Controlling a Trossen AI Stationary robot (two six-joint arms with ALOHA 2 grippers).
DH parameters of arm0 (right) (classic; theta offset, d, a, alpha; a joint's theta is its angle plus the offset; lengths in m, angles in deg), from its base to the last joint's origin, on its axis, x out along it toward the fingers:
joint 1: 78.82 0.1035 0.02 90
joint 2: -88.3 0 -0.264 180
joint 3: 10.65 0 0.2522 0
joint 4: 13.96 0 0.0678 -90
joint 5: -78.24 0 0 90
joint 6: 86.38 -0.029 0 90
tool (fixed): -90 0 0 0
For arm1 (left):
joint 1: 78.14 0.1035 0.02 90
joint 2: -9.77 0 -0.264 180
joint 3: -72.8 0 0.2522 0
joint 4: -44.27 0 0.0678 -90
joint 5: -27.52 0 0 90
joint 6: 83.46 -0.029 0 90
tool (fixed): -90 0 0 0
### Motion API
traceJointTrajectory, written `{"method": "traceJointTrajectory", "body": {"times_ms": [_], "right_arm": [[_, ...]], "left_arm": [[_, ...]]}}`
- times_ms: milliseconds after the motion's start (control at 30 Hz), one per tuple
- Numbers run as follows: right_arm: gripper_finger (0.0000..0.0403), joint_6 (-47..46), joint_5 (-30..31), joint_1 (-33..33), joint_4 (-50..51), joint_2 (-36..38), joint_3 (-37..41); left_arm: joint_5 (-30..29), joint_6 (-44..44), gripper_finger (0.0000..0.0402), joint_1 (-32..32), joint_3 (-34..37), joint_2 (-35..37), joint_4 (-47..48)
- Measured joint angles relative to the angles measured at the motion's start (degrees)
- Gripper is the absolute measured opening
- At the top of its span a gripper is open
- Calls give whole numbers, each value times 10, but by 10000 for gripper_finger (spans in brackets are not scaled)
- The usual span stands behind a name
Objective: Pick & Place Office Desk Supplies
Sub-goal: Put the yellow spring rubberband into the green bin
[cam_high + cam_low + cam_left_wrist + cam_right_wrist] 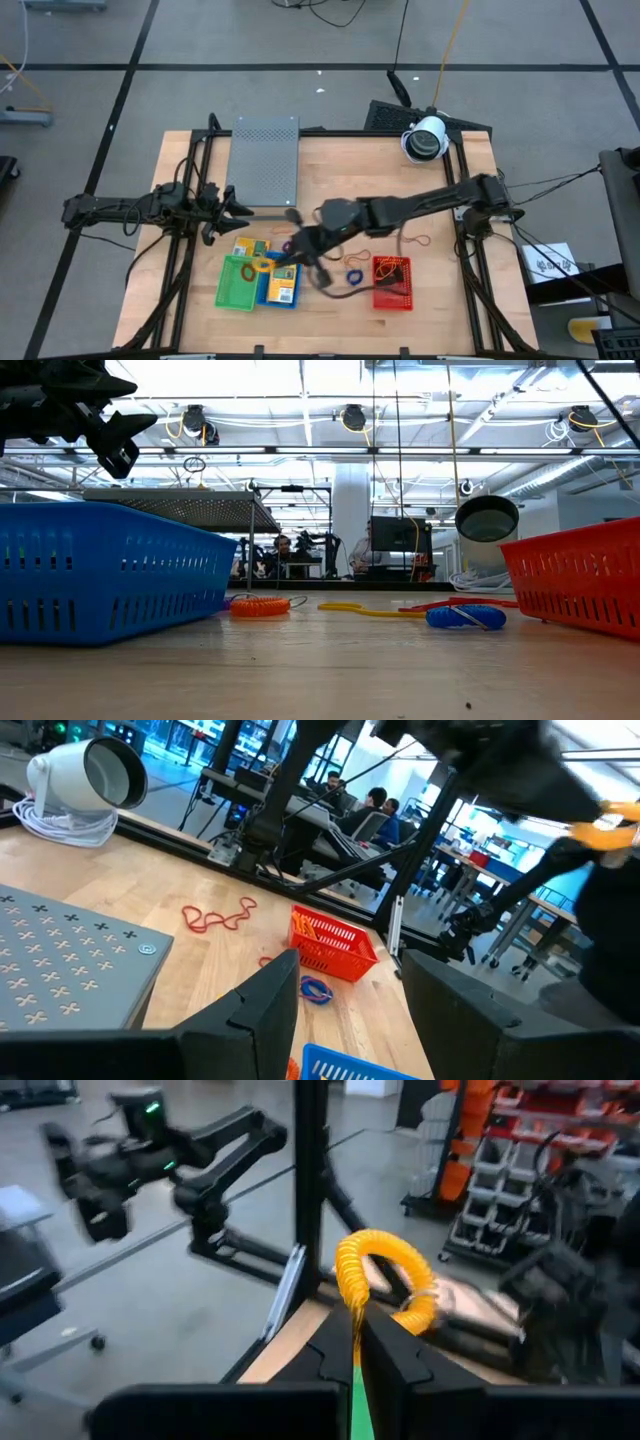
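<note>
Three baskets, green (234, 283), blue (278, 287), red (392, 283), one grey perforated box (264, 160), perhaps five rubber-band loops.

A yellow coiled loop (385, 1275) hangs pinched above the green basket (236, 283); blue loop (465, 617) lies on the table.

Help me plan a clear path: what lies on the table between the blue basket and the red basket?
In the high view, a blue coiled loop and thin red and yellow bands lie between the blue basket and red basket.

A lab: ceiling strip lights (300, 450), seated people (370, 805) at monitors (395, 535).
</note>
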Motion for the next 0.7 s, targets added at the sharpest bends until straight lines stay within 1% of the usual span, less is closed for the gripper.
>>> {"method": "traceJointTrajectory", "body": {"times_ms": [233, 367, 467, 533, 633, 700], "right_arm": [[0, -16, 6, 16, -12, -163, -198], [0, -17, 7, 26, -15, -238, -283], [0, -17, 8, 31, -21, -279, -316], [0, -16, 10, 34, -33, -299, -318], [0, -14, 31, 35, -40, -323, -317], [0, -14, 57, 35, -50, -340, -317]], "left_arm": [[0, 0, 186, 0, 0, 0, 0], [0, 0, 186, 0, 0, 0, 0], [0, 0, 186, 0, 0, 0, 0], [0, 0, 186, 0, 0, 0, 0], [0, 0, 186, 0, 0, 0, 1], [0, 0, 186, 0, 0, 0, 0]]}}
